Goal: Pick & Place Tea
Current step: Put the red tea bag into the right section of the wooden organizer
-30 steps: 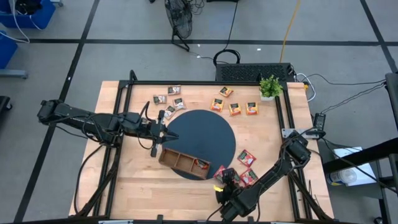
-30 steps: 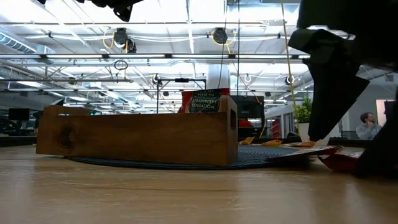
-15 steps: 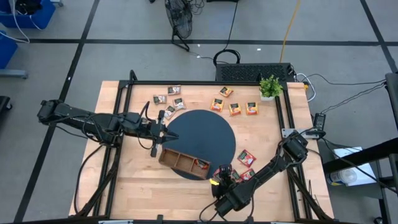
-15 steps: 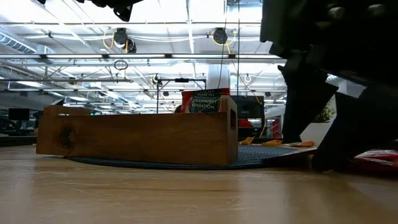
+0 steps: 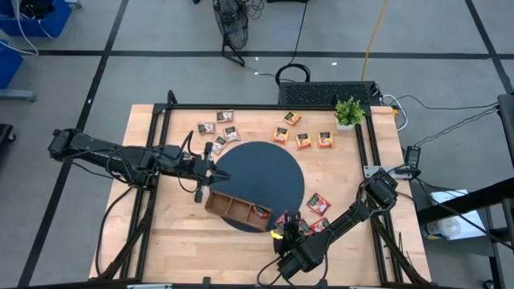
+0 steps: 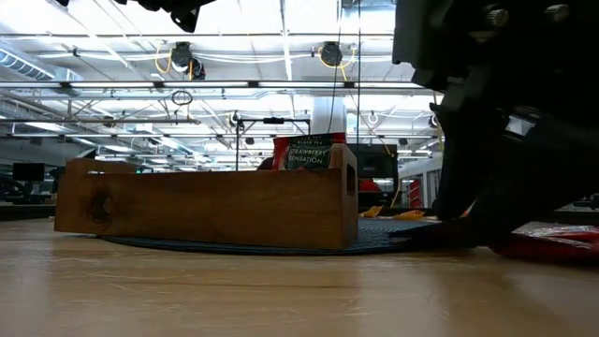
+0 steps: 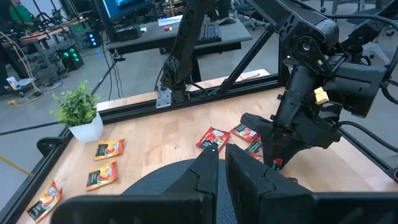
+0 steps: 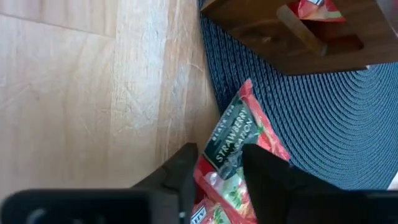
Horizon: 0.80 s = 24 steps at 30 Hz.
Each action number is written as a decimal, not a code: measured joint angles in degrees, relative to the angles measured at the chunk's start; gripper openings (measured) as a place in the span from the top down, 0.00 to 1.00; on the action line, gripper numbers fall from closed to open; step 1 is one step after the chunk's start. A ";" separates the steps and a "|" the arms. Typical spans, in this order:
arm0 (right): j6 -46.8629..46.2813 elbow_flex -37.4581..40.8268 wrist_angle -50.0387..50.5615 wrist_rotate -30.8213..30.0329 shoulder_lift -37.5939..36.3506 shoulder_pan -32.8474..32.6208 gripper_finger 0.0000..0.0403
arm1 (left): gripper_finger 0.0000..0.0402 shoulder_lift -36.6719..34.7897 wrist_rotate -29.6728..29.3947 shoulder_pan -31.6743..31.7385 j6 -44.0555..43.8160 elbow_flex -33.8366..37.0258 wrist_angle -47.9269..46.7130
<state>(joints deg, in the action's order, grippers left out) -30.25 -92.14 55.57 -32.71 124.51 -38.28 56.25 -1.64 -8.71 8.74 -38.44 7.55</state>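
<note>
Now right tool (image 8: 217, 171) astride red sachet (image 8: 239, 140), mat (image 8: 323, 124) edge.

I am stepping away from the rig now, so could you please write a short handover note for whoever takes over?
Right gripper: down at the mat's near edge, fingers astride a red sachet; grip not confirmed.
Left gripper: shut, empty, waiting over the mat's left edge.
Done: one red sachet stands in the wooden tray's end compartment.
Left: other red sachets near the right arm, orange ones and brown ones along the far side.
</note>
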 joint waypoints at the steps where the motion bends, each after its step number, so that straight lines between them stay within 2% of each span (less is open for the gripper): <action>1: -0.53 0.00 0.01 0.00 0.00 0.00 0.77 | 0.91 0.00 -0.01 0.00 0.01 0.00 0.00; 7: -2.14 0.00 -0.02 -0.04 -0.02 -0.04 0.98 | 0.91 0.00 -0.01 0.02 0.01 0.00 0.00; 16: -7.24 -0.04 -1.27 -4.71 -0.67 -0.83 1.00 | 0.91 0.00 0.01 0.00 0.01 0.00 0.00; 20: -11.66 -0.04 -1.72 -4.98 -2.66 -1.69 1.00 | 0.91 0.00 0.00 0.02 0.01 0.00 -0.01; 24: -17.44 -0.08 -1.75 -9.69 -5.82 -3.37 1.00 | 0.91 0.00 -0.01 0.01 0.01 0.00 0.00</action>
<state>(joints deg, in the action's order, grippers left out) -47.69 -92.22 53.82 -42.40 118.68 -41.65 56.25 -1.65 -8.70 8.75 -38.44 7.55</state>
